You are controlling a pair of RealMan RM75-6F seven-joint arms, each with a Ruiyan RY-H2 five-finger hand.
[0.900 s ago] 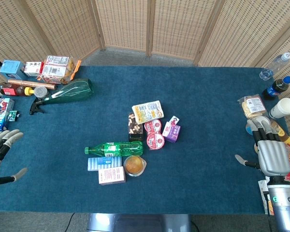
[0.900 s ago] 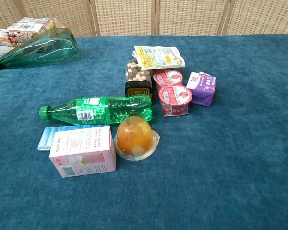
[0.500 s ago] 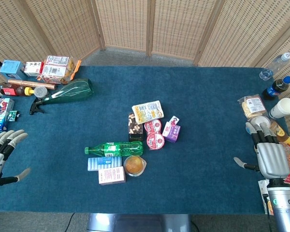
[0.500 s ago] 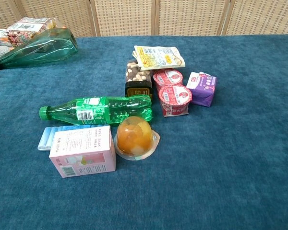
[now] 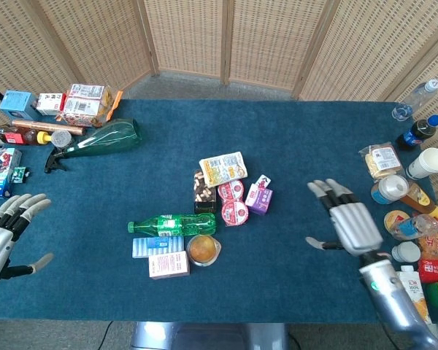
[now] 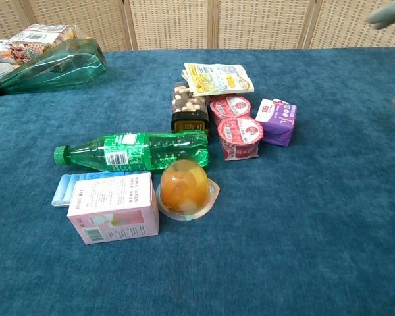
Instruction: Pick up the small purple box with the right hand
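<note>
The small purple box (image 5: 259, 197) (image 6: 277, 122) lies on the blue table at the right edge of the middle cluster, touching the red yogurt cups (image 5: 233, 203) (image 6: 237, 128). My right hand (image 5: 348, 222) hovers over the table to the right of the box, well apart from it, fingers spread and holding nothing. In the chest view only blurred fingertips (image 6: 388, 13) of it show at the top right corner. My left hand (image 5: 7, 235) stays at the table's left edge, fingers apart and empty.
Beside the box lie a snack packet (image 5: 223, 168), a dark nut jar (image 5: 204, 190), a green bottle (image 5: 172, 224), a jelly cup (image 5: 203, 249) and a pink carton (image 5: 168, 264). Bottles, cups and packets (image 5: 412, 175) crowd the right edge; boxes and a green glass bottle (image 5: 95, 140) sit far left.
My right hand has swung left from the table's right edge toward the middle cluster, and its fingertips have entered the chest view. The left hand has barely shifted.
</note>
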